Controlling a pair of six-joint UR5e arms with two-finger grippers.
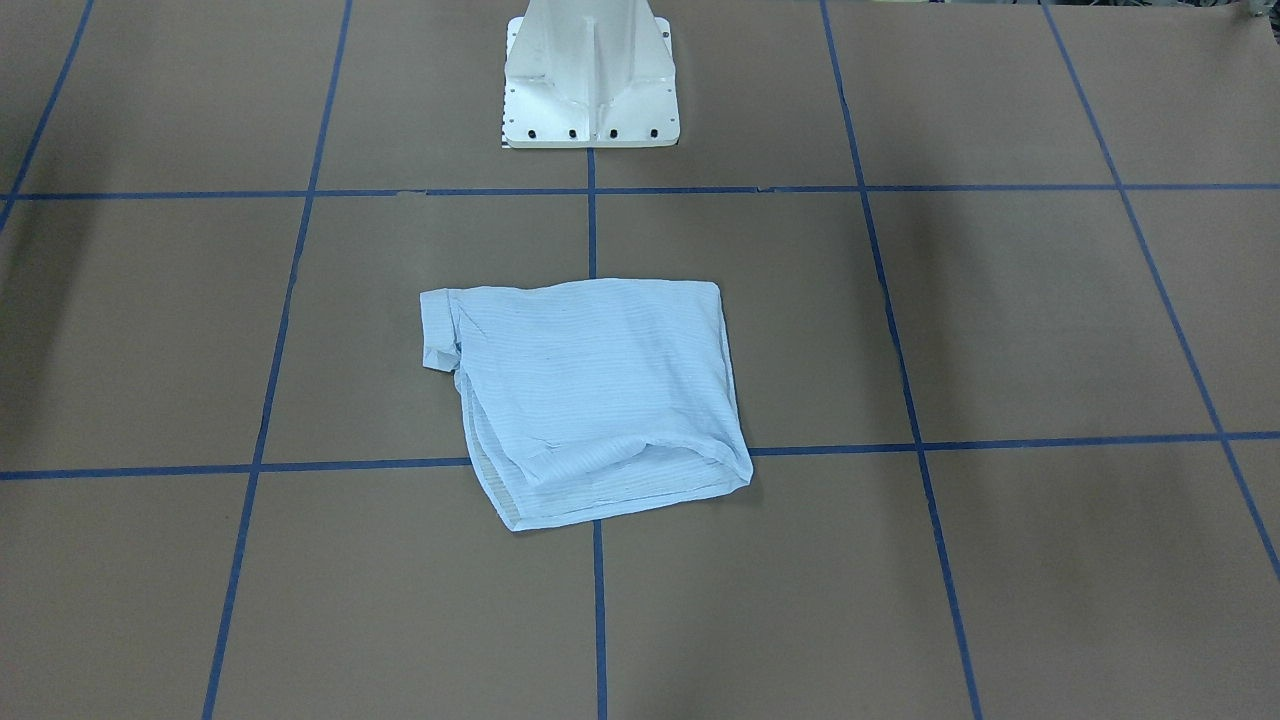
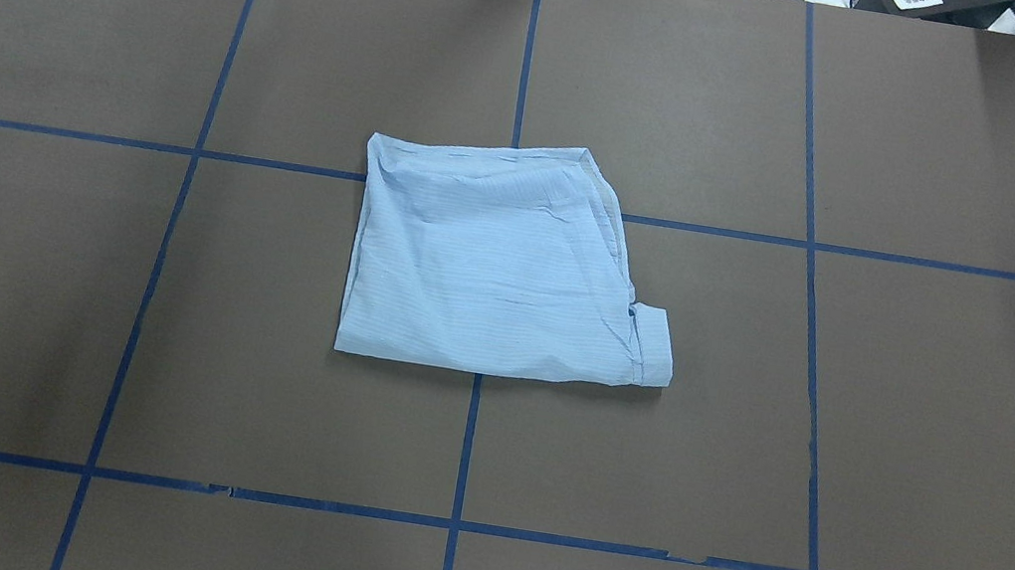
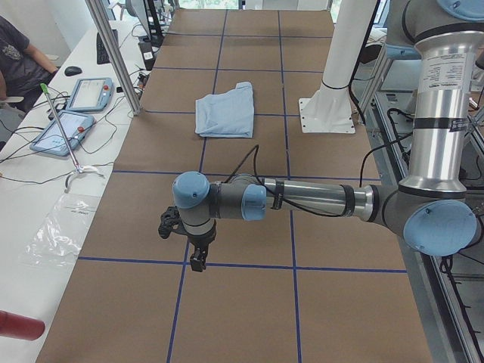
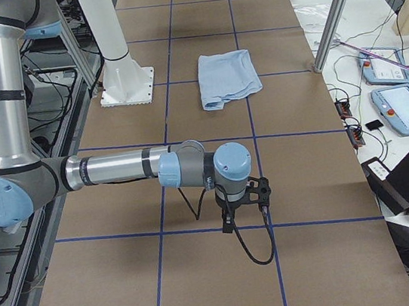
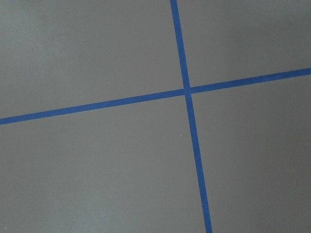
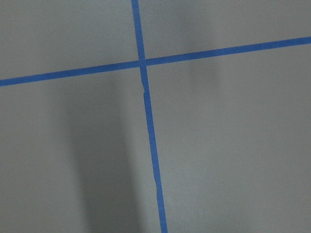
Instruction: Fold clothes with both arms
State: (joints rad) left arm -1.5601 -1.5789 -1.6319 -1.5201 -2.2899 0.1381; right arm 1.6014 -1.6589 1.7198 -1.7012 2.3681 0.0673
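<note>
The clothes are one pale-blue striped shirt (image 1: pixel 590 390), folded into a rough square with a cuffed sleeve end sticking out at one corner. It lies flat at the table's middle in the overhead view (image 2: pixel 491 262) and nothing touches it. Both arms are drawn back far from it. In the exterior left view the near left arm (image 3: pixel 302 198) reaches out high over the table, its left gripper (image 3: pixel 197 257) pointing down. The exterior right view shows the right arm (image 4: pixel 115 168) and right gripper (image 4: pixel 229 222) held the same way. I cannot tell whether either gripper is open or shut.
The white pedestal base (image 1: pixel 590 90) stands behind the shirt. Blue tape lines (image 2: pixel 467 440) grid the brown table. A side bench holds tablets (image 3: pixel 89 94), cables and a metal post (image 3: pixel 113 53). A seated person (image 3: pixel 15 53) is at that bench.
</note>
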